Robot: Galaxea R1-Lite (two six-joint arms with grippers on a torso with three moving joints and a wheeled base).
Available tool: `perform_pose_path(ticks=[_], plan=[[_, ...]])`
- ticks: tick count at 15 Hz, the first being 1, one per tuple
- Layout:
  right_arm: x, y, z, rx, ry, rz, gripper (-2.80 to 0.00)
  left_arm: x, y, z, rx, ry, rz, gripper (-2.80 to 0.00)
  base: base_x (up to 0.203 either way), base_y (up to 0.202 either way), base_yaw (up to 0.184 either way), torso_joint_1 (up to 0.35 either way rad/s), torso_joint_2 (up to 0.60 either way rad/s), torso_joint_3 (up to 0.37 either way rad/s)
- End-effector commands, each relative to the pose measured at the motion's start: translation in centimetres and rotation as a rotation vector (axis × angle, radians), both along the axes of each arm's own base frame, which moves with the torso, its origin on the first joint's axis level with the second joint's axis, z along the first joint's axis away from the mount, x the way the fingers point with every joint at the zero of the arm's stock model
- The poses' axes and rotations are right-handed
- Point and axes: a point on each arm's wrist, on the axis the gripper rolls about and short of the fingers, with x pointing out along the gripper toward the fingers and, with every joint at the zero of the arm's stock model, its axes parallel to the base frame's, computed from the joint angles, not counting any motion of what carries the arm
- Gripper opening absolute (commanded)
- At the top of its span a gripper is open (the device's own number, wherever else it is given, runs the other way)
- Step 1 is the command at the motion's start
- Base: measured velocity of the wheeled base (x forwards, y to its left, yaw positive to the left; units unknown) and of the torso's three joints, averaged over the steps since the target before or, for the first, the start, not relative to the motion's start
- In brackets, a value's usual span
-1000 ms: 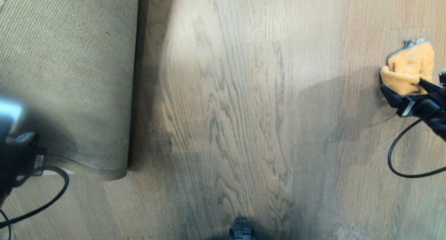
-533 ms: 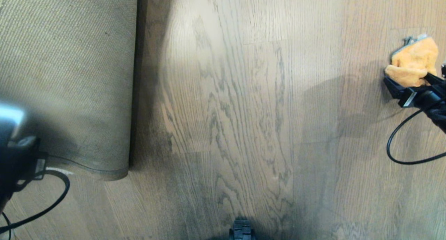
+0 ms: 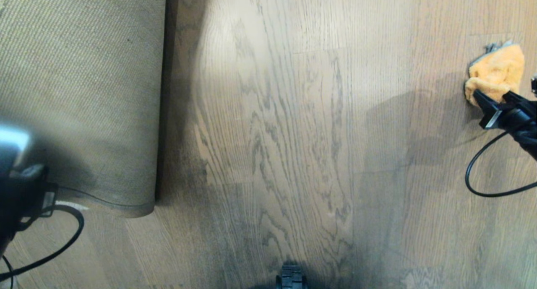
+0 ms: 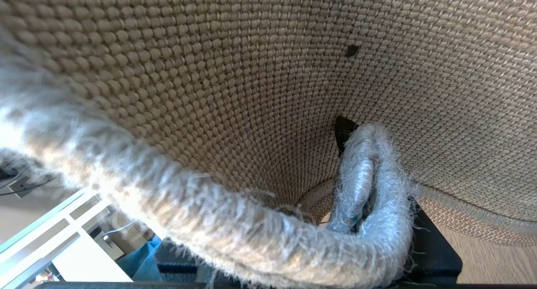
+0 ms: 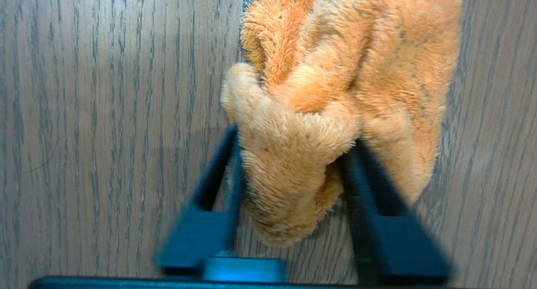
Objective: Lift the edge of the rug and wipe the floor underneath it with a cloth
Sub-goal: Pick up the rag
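The rug edge (image 4: 209, 222) is lifted and folded back, so its tan woven backing (image 3: 84, 92) faces up at the left of the head view. My left gripper (image 4: 377, 188) is shut on the fuzzy pale border, which bunches between its dark fingers. Brown wood-grain floor (image 3: 293, 134) lies bare beside the fold. At the far right the orange cloth (image 3: 497, 68) lies crumpled on the floor. My right gripper (image 3: 491, 97) is down on it. In the right wrist view its fingers (image 5: 233, 154) pinch a fold of the cloth (image 5: 344, 71) from both sides.
A black cable (image 3: 482, 175) loops below the right arm and another cable (image 3: 63, 238) trails from the left arm at the lower left. A dark part of my base (image 3: 290, 278) shows at the bottom middle. White furniture framing (image 4: 63, 247) appears under the raised rug.
The right gripper has edged further onto the cloth and its fingers have closed in from wide open, squeezing the cloth into a tighter bunch. The left arm and rug have not moved.
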Motion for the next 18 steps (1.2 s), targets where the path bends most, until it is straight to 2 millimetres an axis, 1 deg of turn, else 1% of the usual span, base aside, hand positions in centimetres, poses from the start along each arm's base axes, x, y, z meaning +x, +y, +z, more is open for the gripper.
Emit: perform_pose_path(ticks=[1,3,6,10,13,14,16,18], plan=[[-0.1,0.2,0.2,-0.005,-0.01,0.007,-2.8,0.0,0.0,0.1,0.003,-0.004,0.004,-2.8,0.0,0.0,0.0,0.0,0.0,0.0],[-0.2,0.5,0.3,-0.007,-0.013,0.013,-2.8,0.0,0.0,0.1,0.003,-0.004,0.003,-2.8,0.0,0.0,0.0,0.0,0.0,0.0],[-0.7,2.3,0.3,0.004,-0.007,0.067,-2.8,0.0,0.0,0.1,0.003,-0.006,0.003,-2.8,0.0,0.0,0.0,0.0,0.0,0.0],[-2.8,6.2,1.7,0.012,-0.029,0.185,-2.8,-0.1,0.0,0.1,0.003,-0.007,0.004,-2.8,0.0,0.0,0.0,0.0,0.0,0.0],[-5.0,9.2,2.3,0.016,-0.026,0.289,-2.8,0.0,0.0,0.1,0.004,-0.009,0.004,-2.8,0.0,0.0,0.0,0.0,0.0,0.0],[-5.6,10.1,2.3,0.02,-0.024,0.321,-2.8,-0.1,0.0,0.1,0.003,-0.007,0.004,-2.8,0.0,0.0,0.0,0.0,0.0,0.0],[-6.8,12.6,2.0,0.046,-0.008,0.402,-2.8,-0.1,0.0,0.1,0.002,-0.008,0.006,-2.8,0.0,0.0,0.0,0.0,0.0,0.0],[-8.2,15.1,1.2,0.064,0.031,0.485,-2.8,-0.1,0.0,0.2,0.003,-0.012,0.009,-2.8,0.0,0.0,0.0,0.0,0.0,0.0]])
